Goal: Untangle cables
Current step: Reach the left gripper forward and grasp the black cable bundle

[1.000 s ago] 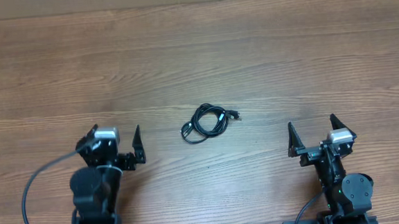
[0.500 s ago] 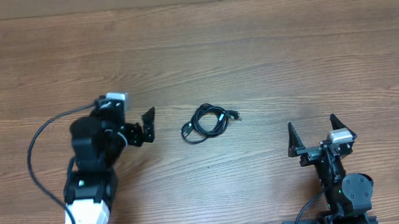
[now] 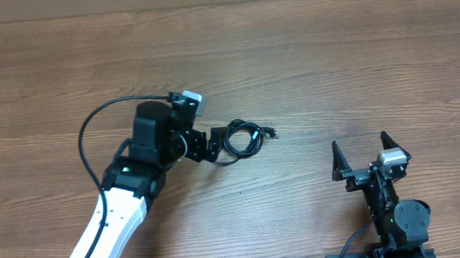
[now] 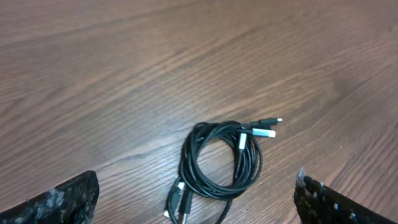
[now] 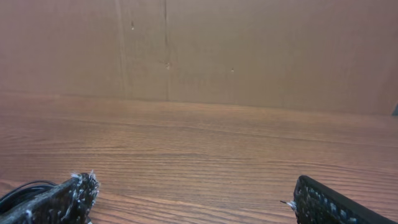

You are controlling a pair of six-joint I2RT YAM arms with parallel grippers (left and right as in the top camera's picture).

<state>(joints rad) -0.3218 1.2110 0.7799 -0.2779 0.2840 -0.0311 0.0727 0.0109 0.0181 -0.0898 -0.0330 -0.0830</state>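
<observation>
Left end effector (image 3: 213, 146) spread, cables (image 4: 250, 163) just ahead.

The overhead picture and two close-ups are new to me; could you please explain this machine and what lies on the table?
Two robot arms stand at a wooden table, each ending in a two-finger gripper. The overhead picture comes from a fixed camera above; the other two from wrist cameras, their own fingers showing at the bottom corners. The cables, thin, black, silver-tipped, lie coiled together on the table. The left gripper is open beside them; the right gripper is open, far off. Nothing is held.
</observation>
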